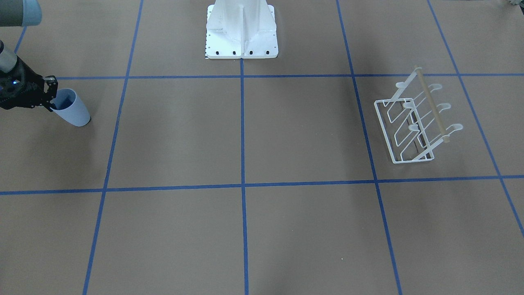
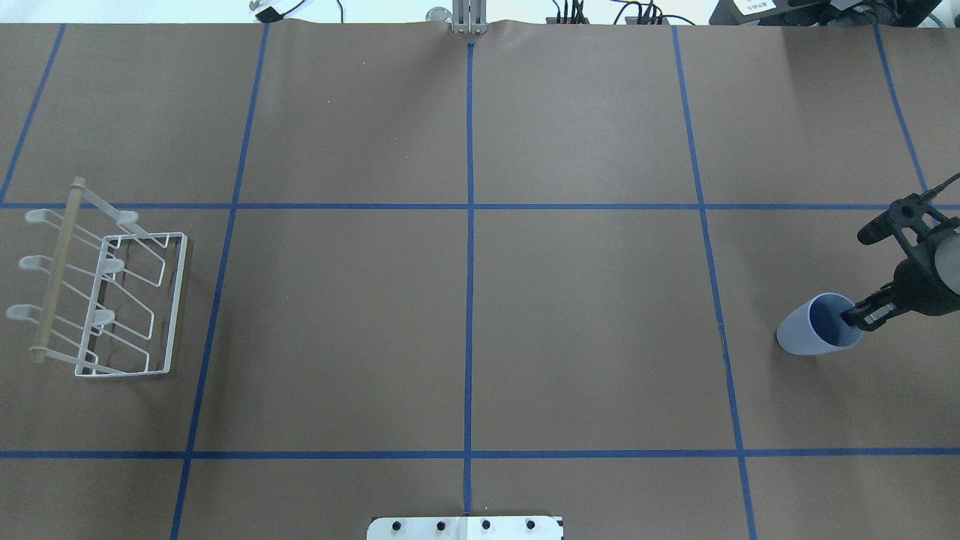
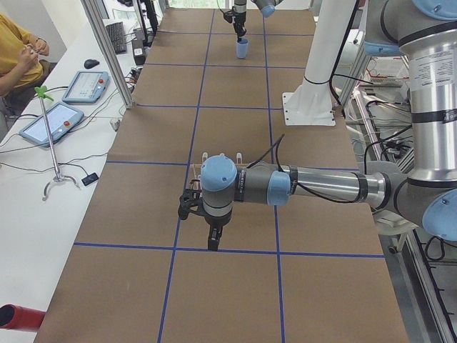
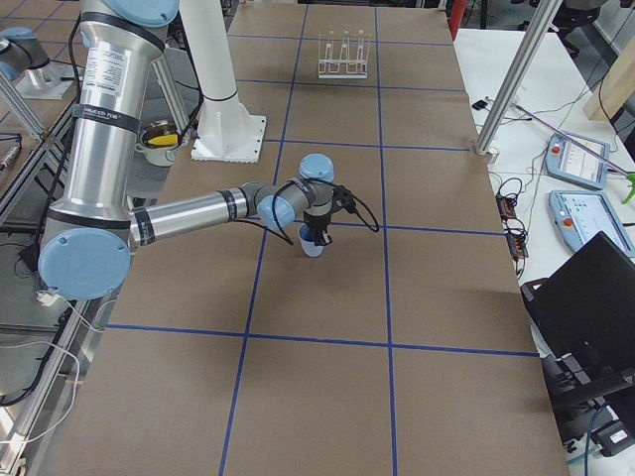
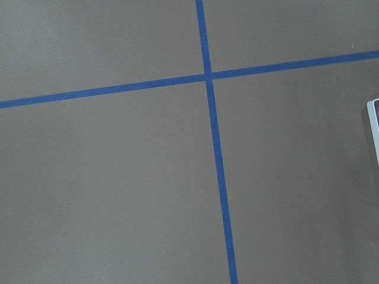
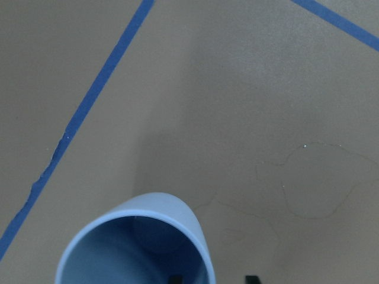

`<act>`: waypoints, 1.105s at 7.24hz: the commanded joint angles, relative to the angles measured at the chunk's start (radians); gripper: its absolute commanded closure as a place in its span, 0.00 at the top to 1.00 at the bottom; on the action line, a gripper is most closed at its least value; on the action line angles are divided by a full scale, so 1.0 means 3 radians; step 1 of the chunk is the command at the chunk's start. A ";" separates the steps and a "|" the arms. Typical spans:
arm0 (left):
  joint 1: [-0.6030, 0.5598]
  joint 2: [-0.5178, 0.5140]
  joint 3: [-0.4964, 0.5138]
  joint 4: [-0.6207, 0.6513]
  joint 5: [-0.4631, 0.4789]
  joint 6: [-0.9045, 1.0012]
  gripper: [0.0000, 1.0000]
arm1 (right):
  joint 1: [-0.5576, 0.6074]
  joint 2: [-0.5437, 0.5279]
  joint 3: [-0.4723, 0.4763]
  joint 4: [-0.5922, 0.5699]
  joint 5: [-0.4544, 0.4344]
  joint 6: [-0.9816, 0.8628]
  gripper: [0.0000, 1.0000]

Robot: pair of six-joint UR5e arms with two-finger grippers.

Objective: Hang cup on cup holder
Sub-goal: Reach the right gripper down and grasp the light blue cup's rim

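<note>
The pale blue cup (image 2: 814,330) stands upright on the table's far right; it also shows in the front view (image 1: 73,110) and the right wrist view (image 6: 136,242). My right gripper (image 2: 862,316) is nearly shut on the cup's rim, one finger (image 6: 174,278) inside and one outside. The white wire cup holder (image 2: 142,300) with its wooden rod (image 2: 54,274) stands at the far left, empty, also seen in the front view (image 1: 405,123). My left gripper (image 3: 212,239) hangs above the table near the holder; I cannot tell if it is open or shut.
The white robot base (image 1: 241,37) sits at mid table on the robot's side. Blue tape lines (image 2: 469,300) grid the brown table. A side bench with tablets (image 3: 61,118) and an operator (image 3: 18,57) runs along the far edge. A metal post (image 4: 506,89) stands there.
</note>
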 commanded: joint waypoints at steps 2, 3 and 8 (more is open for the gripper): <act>-0.0003 -0.0024 -0.0065 0.0009 0.0005 -0.0005 0.98 | 0.0136 0.0066 0.0056 0.0011 0.0024 0.0029 0.00; -0.0003 -0.0060 -0.0116 0.0009 0.0005 -0.0015 0.98 | 0.0248 0.0208 0.0041 0.0006 0.0019 0.0039 0.00; 0.0008 -0.0245 -0.0203 -0.1221 -0.0167 -0.0031 0.98 | 0.0352 0.1372 -0.0036 0.0001 0.0121 0.1417 0.00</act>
